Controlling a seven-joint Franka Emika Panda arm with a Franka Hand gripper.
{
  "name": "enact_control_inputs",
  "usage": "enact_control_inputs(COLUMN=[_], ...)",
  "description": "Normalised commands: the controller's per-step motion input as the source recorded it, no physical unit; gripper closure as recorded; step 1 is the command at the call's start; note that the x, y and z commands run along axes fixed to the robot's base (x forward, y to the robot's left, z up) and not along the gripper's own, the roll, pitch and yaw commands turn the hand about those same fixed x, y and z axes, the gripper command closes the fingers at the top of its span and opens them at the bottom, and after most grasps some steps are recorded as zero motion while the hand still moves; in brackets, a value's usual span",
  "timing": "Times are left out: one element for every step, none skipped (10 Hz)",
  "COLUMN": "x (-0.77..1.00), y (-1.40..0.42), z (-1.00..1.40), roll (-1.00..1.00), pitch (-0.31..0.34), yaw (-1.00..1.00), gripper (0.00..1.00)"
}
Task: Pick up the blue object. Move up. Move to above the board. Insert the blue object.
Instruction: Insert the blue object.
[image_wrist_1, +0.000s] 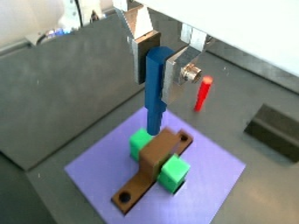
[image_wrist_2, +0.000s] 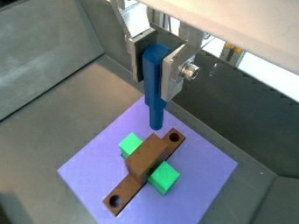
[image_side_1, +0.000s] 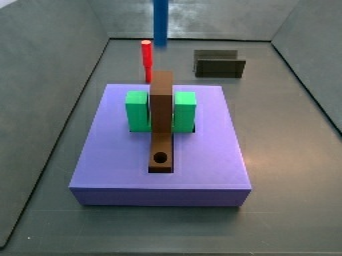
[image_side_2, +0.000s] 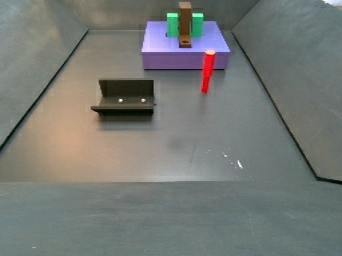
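Observation:
My gripper is shut on the blue object, a thick upright blue peg, and holds it by its upper half; this shows in both wrist views. The peg's lower end hangs in the air above the middle of the board, a narrow brown bar with a round hole at each end. Two green blocks flank the bar. In a side view only the peg's lower part shows, high above the bar. The gripper is out of view in both side views.
The bar lies on a lavender slab on the grey floor. A thin red peg stands upright on the floor beside the slab and shows in a wrist view. The dark fixture stands further off. Grey walls enclose the floor.

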Motion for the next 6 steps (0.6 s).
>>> enact_control_inputs(x=[0.01, 0.0, 0.0, 0.0, 0.0, 0.0], y=[-0.8, -0.72, -0.51, -0.39, -0.29, -0.21], z=[-0.86, -0.71, -0.74, -0.73, -0.72, -0.57], roll=[-0.02, -0.09, -0.05, 0.05, 0.24, 0.33], pitch=[-0.114, -0.147, -0.176, -0.193, -0.16, -0.136], yaw=[0.0, 0.02, 0.02, 0.01, 0.03, 0.06], gripper=[1.0, 1.0, 1.0, 1.0, 1.0, 1.0])
